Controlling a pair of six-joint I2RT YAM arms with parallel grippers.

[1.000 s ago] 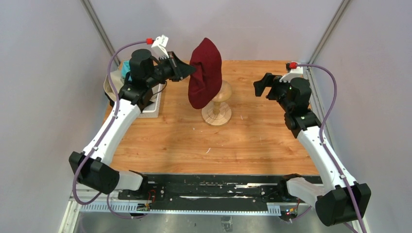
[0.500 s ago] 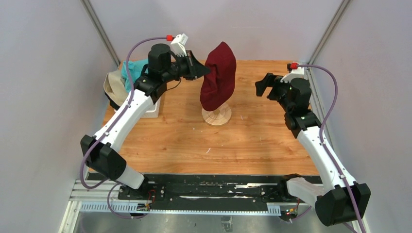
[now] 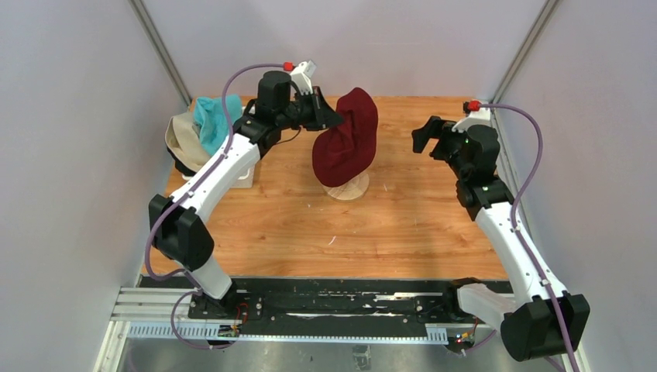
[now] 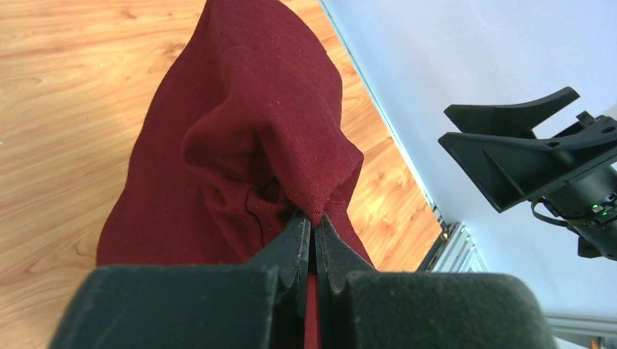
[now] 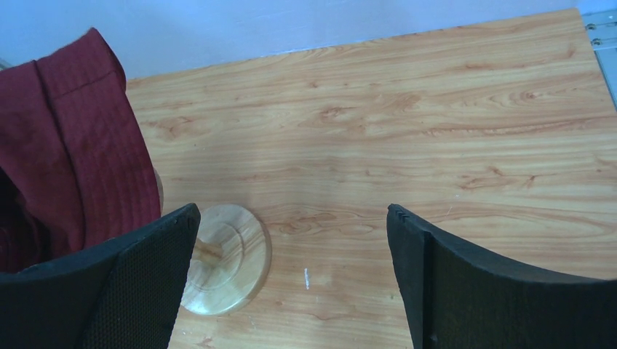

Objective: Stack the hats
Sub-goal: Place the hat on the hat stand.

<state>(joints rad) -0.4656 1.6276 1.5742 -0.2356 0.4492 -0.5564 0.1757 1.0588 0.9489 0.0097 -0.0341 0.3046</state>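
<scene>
The left gripper (image 4: 313,227) is pinching a fold of the maroon hat (image 3: 347,141), its two fingers clenched tight on the cloth with no gap between them. The hat is hanging from that pinch, bunched and sagging, over the middle of the far half of the table (image 3: 310,225). It is hanging right above the wooden stand (image 3: 350,189). Only the stand's round base is peeking out under the hat's lower edge, and I cannot tell whether the cloth is touching the stand's top.

The right gripper (image 3: 424,133) is hovering near the far right edge of the table, well apart from the hat. It is facing the hat with its fingers spread wide, grasping nothing.

At the far left corner a teal hat (image 3: 209,120) and a beige hat (image 3: 180,138) are lying heaped together on the white basket (image 3: 243,177), the beige one drooping past the table's left edge.
</scene>
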